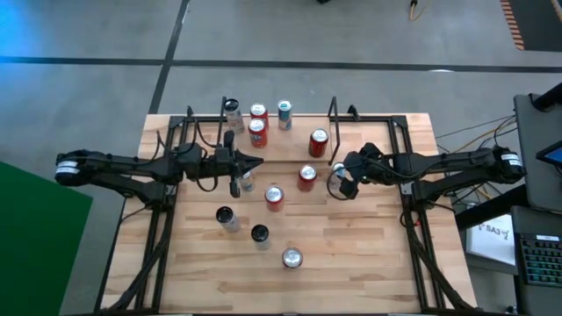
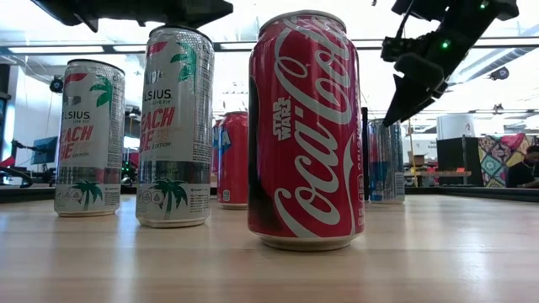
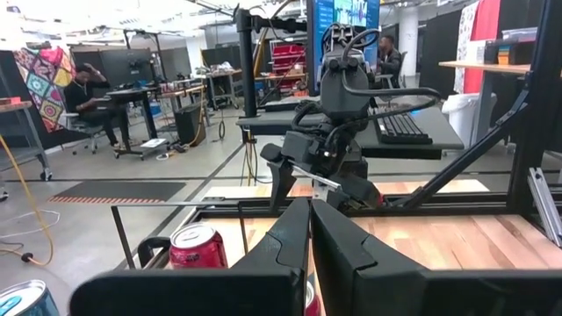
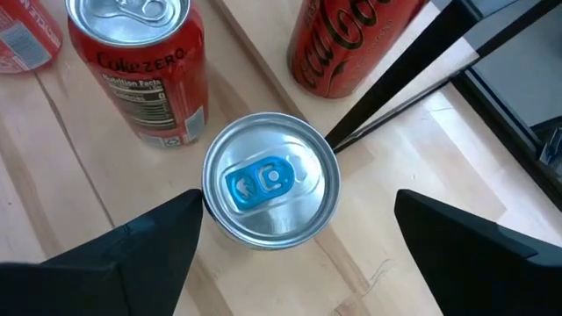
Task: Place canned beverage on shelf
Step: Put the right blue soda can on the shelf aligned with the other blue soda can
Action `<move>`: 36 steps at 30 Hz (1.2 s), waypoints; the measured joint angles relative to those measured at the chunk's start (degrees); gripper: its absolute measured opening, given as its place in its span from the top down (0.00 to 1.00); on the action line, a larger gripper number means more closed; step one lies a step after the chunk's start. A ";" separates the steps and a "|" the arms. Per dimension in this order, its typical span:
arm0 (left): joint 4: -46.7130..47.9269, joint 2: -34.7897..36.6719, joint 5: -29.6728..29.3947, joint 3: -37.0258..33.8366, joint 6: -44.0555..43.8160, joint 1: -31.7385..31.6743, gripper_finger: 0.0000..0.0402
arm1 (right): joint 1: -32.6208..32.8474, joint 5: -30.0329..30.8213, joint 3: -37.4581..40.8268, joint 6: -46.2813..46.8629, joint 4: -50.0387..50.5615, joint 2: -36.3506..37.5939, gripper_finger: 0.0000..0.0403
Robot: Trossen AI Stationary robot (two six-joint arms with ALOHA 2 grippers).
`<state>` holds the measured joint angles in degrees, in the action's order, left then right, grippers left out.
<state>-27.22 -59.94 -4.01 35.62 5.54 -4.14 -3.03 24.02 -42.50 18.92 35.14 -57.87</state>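
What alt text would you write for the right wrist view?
Seen from above, a silver can with a blue tab stands between the right gripper's open fingers. A Coke Zero can and another red can stand beyond on the wooden table.

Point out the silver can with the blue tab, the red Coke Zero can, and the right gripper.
Silver can with blue tab [image 4: 270, 175]: right wrist view, lid.
Red Coke Zero can [image 4: 140, 66]: right wrist view, upper side.
Right gripper [image 4: 299, 237]: right wrist view, gap between open fingers.

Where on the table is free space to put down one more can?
Free: the near right part of the table, right of the silver can, and the near left corner. Crowded: the shelf and the middle, between both grippers.
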 joint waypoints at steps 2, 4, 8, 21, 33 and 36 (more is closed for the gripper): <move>0.02 0.00 0.00 0.00 0.00 0.00 1.00 | 0.00 0.01 0.00 0.00 -0.38 0.00 0.09; 0.00 0.00 0.00 0.00 0.00 0.00 1.00 | 0.00 0.05 0.32 -0.45 -1.67 -0.08 0.09; 0.04 0.00 0.00 0.00 0.00 0.00 1.00 | 0.00 0.03 1.85 -1.44 -5.62 -1.62 0.09; 0.24 0.00 0.00 0.00 -0.46 0.00 1.00 | -0.29 0.05 2.62 -1.59 -12.67 -7.48 0.12; 0.22 0.00 0.04 0.00 -2.73 0.00 1.00 | -1.86 0.03 2.62 -1.50 -13.29 -7.24 0.45; 0.22 0.00 0.07 0.00 -3.04 0.00 0.97 | -1.88 -0.03 2.62 -1.55 -12.82 -6.53 0.45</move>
<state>-27.00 -59.94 -3.95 35.62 2.50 -4.14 -4.91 23.99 -39.88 17.37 22.33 -64.40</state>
